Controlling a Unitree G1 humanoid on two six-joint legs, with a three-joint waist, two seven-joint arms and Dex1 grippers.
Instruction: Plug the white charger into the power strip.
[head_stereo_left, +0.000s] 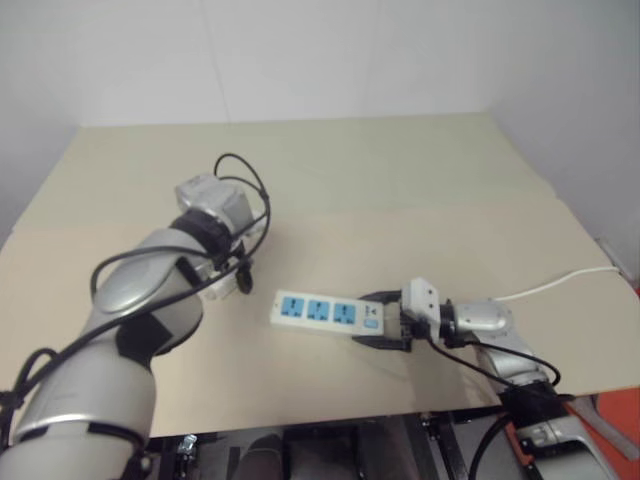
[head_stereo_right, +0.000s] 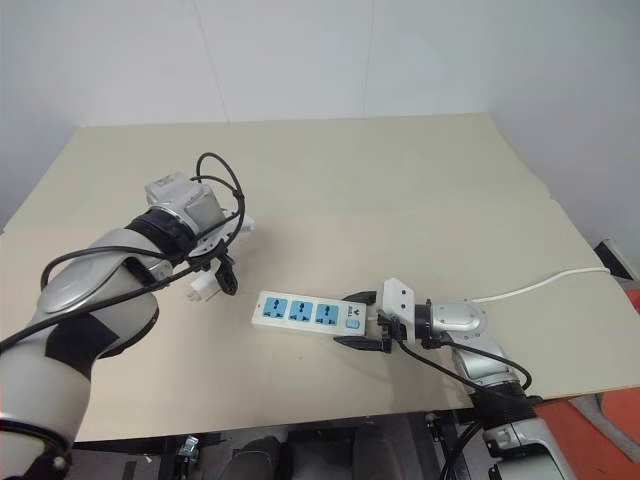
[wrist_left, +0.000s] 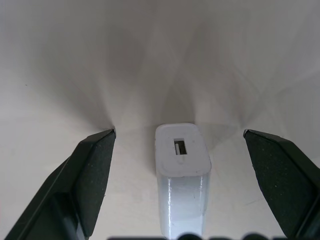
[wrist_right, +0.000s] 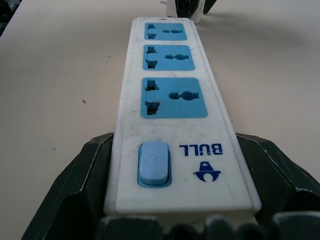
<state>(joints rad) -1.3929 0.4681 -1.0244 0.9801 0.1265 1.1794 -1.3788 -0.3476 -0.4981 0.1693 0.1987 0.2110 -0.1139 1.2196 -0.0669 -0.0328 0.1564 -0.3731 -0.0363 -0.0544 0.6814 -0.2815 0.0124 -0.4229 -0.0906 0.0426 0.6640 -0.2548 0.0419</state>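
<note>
At the lower right of the head view the right tool (head_stereo_right: 362, 322) lies nearly level, aimed toward frame left, its two black fingers (wrist_right: 75, 185) pressed against both long sides of the power strip (head_stereo_right: 305, 312) at its switch end, so it has hold of the strip. The strip lies flat on the tan counter (head_stereo_right: 400, 190) just below frame centre, its long axis running left to right with a slight slant, three blue sockets facing up, and its thin white cord (head_stereo_right: 545, 284) trailing off toward the right edge. Just beyond the strip's free end, left of centre, the white charger (head_stereo_right: 203, 284) stands on the counter; in the left wrist view its face with a small rectangular slot looks up at the camera. The left tool (wrist_left: 179, 150) points straight down over it, fingers spread wide on either side and clear of it, holding nothing. Farther back the counter runs bare to the white wall, with wide room behind and to the left.
</note>
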